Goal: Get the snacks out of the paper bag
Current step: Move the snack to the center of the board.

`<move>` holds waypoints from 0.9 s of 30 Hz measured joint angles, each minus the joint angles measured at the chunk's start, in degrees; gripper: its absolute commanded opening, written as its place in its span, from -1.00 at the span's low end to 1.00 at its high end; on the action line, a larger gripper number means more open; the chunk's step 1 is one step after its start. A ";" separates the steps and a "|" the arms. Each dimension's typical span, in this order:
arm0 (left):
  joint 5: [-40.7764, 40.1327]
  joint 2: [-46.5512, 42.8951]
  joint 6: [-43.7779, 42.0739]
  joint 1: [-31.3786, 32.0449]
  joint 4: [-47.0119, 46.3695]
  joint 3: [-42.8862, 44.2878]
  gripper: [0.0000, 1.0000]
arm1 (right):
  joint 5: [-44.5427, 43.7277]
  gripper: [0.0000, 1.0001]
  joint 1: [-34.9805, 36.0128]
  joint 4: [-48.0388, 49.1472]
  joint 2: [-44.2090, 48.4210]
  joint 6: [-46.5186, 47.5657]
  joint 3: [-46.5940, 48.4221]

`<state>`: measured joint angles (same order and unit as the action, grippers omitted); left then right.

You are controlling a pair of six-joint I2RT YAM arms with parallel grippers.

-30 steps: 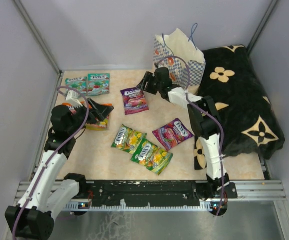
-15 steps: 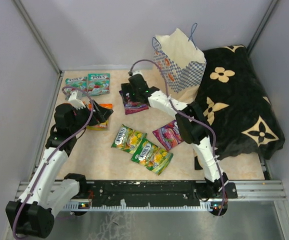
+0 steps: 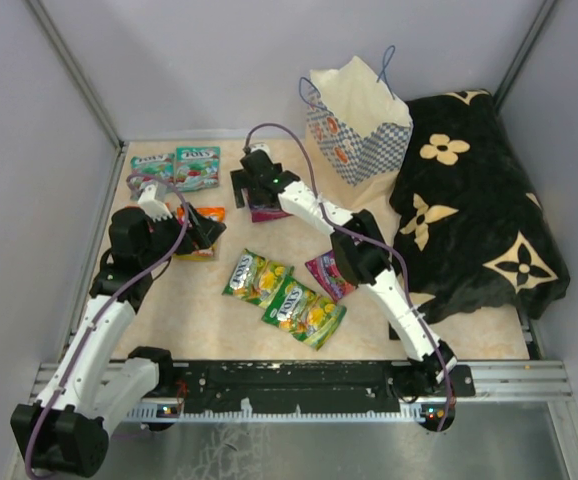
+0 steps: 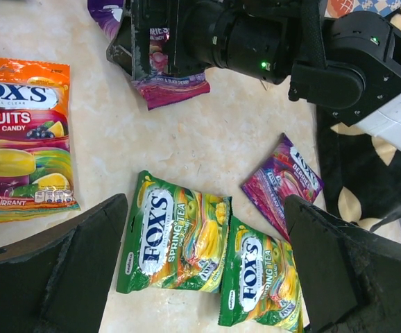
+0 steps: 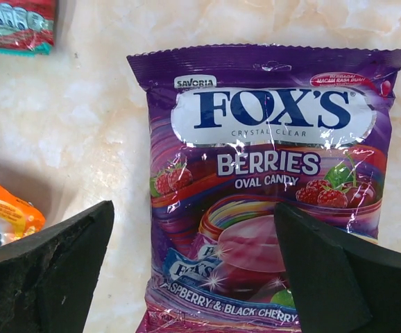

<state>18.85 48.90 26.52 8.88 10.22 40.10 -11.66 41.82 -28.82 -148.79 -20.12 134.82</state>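
The paper bag [image 3: 361, 122] stands upright at the far edge of the worktop [image 3: 369, 330], its right side against a black flower-patterned cloth [image 3: 474, 215]; what is inside it cannot be made out. Eight snacks lie flat on the worktop outside the bag. Left of the bag and a little nearer, the right hand [image 5: 193, 204] hangs just above a purple berries packet [image 5: 266, 187], fingers spread wide, one past its edge and the other over it, gripping nothing. Further left of the bag, two teal packets [image 3: 176, 167] lie side by side by the far edge. Nearer than those, well to the bag's left, the left hand [image 4: 206, 201] is also spread fully and empty, well above an orange fruits packet [image 4: 21, 142] with a second orange one beside it. Well in front of the bag, two green packets [image 3: 282, 295] overlap at one corner, and beside them a second purple packet [image 4: 282, 182] is partly covered by the right arm.
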 measured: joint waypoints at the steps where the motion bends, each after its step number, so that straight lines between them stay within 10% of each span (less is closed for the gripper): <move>1: -0.02 -0.11 -0.09 0.00 0.31 0.11 0.99 | 0.44 0.98 -0.09 0.22 -0.02 -0.31 0.00; 14: -0.24 2.29 -0.92 0.00 0.13 1.09 0.92 | 9.64 0.89 -3.56 8.39 2.36 -5.49 -4.39; 27: -0.61 3.06 -1.55 -0.02 0.50 1.55 0.92 | 9.18 0.86 -4.63 1.90 10.49 17.68 -13.55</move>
<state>18.24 51.96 24.97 8.86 10.72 41.65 -2.48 37.19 -26.92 -138.30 -2.44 121.27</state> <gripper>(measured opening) 0.962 0.928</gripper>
